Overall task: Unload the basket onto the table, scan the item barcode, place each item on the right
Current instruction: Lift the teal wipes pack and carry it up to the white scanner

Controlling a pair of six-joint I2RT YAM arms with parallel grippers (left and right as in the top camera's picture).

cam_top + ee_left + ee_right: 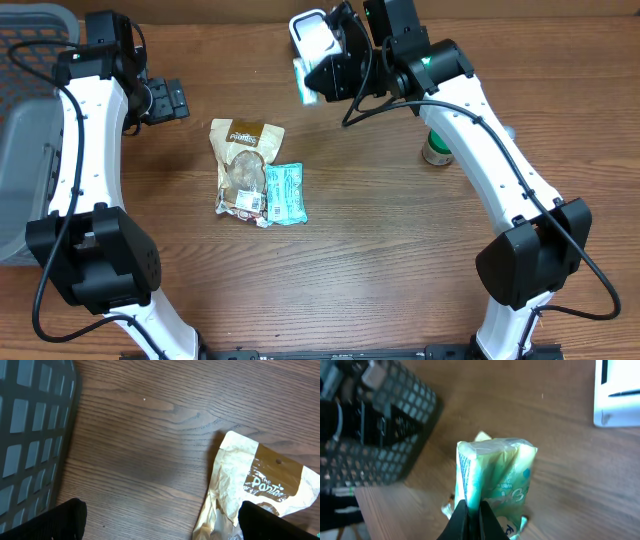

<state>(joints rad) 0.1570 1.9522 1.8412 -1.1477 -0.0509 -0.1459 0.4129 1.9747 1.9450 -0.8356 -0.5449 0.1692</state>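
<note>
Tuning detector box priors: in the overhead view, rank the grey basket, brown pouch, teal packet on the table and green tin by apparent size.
1. grey basket, even though the frame edge crops it
2. brown pouch
3. teal packet
4. green tin, partly hidden

The table (350, 280) fills every view. It has a brown wood-look top, and in the overhead view its long dark grain lines run from the left edge to the right edge, with a few wavy knots among them. The surface is smooth, with only a dull sheen. Soft, even light falls from above, so shadows on the top are faint and stay close to what casts them. At the left edge sits a grey mesh basket (25, 150) with square openings. It looks darker toward the far left corner and is cut off by the frame.
</note>
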